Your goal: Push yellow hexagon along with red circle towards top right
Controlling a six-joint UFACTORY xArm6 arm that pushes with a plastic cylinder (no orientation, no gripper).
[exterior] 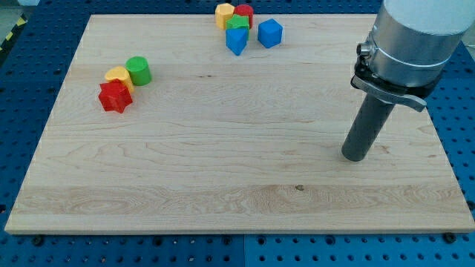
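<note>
Blue pegboard framed the wooden board [223, 185]. At far centre, the yellow hexagon [224, 15] touched the red circle [244, 13], bunched with a green block [238, 24] and two blue blocks; neither seemed pushed rightward yet, so all remained. My tip [354, 158], a plain rod without jaws, rested well apart, nearer and right.

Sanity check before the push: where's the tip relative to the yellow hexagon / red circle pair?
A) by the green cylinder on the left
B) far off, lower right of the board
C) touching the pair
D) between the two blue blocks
B: my tip rests low on the view's right, while the yellow hexagon and red circle sit at the top centre.
</note>
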